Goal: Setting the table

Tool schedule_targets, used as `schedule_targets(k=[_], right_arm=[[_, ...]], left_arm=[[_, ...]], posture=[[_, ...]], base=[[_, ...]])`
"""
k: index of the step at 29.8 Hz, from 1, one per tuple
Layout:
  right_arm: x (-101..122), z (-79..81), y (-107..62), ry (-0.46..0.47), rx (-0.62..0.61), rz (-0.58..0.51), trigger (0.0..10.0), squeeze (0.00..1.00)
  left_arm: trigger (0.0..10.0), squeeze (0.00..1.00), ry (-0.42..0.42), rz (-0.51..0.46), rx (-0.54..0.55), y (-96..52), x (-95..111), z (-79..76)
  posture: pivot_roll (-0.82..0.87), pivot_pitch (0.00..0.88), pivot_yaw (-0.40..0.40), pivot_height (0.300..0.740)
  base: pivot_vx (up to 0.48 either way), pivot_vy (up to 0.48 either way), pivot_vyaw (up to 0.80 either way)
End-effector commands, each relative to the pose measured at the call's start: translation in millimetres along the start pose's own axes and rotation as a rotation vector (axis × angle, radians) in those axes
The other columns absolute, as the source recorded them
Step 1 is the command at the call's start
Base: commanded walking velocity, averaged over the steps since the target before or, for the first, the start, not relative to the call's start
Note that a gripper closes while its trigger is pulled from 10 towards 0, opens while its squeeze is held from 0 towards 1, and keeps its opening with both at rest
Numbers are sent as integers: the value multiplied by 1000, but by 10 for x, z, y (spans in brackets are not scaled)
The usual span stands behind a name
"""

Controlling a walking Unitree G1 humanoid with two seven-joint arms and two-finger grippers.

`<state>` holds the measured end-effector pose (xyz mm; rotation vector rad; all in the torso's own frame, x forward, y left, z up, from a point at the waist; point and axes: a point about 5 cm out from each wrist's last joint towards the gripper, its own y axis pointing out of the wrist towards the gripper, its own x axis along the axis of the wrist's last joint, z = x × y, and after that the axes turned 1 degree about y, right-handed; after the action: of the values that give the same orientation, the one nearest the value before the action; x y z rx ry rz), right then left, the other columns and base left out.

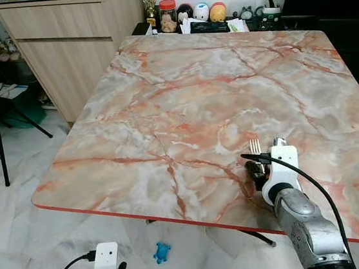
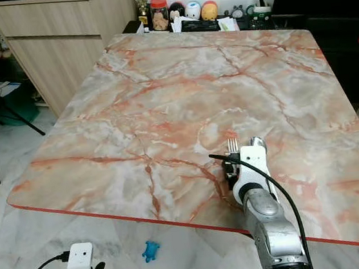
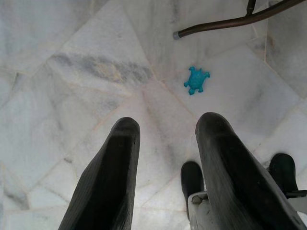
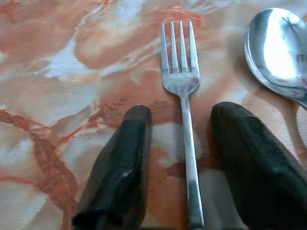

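I am keeping the right end effector (image 4: 177, 163) low over the marble worktop (image 1: 182, 102), near its front edge. Its two fingers are standing open on either side of the fork (image 4: 182, 96), apart from the handle. The fork is lying flat, its long axis running along the fingers, tines pointing away. A spoon (image 4: 278, 52) is lying just beside it. The left end effector (image 3: 168, 177) is hanging open above the floor (image 3: 72, 72).

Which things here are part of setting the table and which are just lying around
For the job:
fork, lying between the open jaws of the right gripper
spoon beside it
marble table

Lying about:
blue turtle toy on the floor, below the idle left gripper
jar and round figurines behind the table
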<state>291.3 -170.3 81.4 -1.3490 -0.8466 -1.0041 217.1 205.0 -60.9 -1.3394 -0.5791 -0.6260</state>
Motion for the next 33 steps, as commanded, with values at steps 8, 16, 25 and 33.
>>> schedule_targets(k=[8,16,25,33], right_arm=[[-61,-14,15,1,3,30,0,0],[-65,-25,16,-1,3,29,0,0],[-63,-25,18,-10,9,28,0,0],[15,-3,24,-20,13,-35,0,0]], left_arm=[[10000,0,9,23,-4,-10,-53,-8],[10000,0,9,24,-4,-10,-53,-7],[10000,0,11,24,-2,-10,-53,-4],[10000,0,15,24,-1,-9,-48,5]], posture=[[2,74,5,740],[2,74,5,740],[5,74,4,740],[4,59,7,740]], base=[[0,0,0],[0,0,0],[0,0,0],[0,0,0]])
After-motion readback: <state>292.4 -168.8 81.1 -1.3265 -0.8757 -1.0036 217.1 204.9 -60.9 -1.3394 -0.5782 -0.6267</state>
